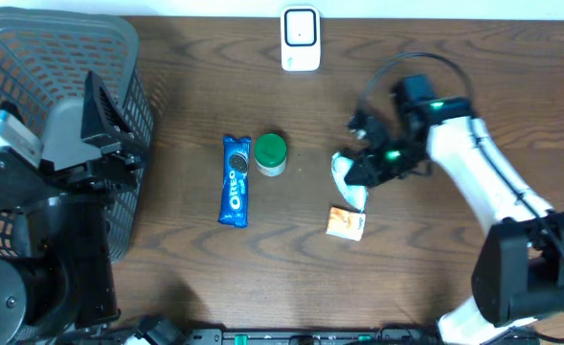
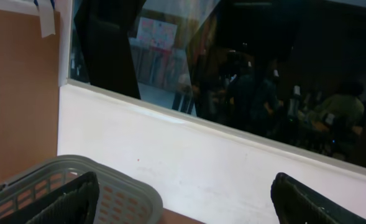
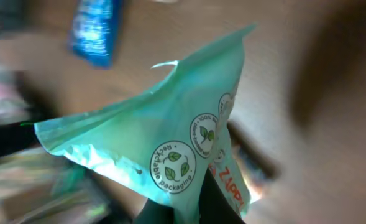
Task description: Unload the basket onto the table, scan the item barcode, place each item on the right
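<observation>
the overhead camera looks straight down on the bench (image 1: 416,278) from well above. it takes in the bench's whole width, with the far edge at the top of the frame and the arm bases (image 1: 526,278) along the near edge. the left wrist camera sits high at the left, facing almost level toward a white wall (image 2: 220,168) and a dark window (image 2: 263,74), its own fingers (image 2: 77,199) in the lower corners. it shares only the basket (image 2: 117,190) rim with the overhead view. the right wrist camera looks down from very close on the green pouch (image 3: 170,124), which is sharp and takes up the middle of its frame. that pouch, the blue packet (image 3: 96,31) and the bench wood also show from overhead.
</observation>
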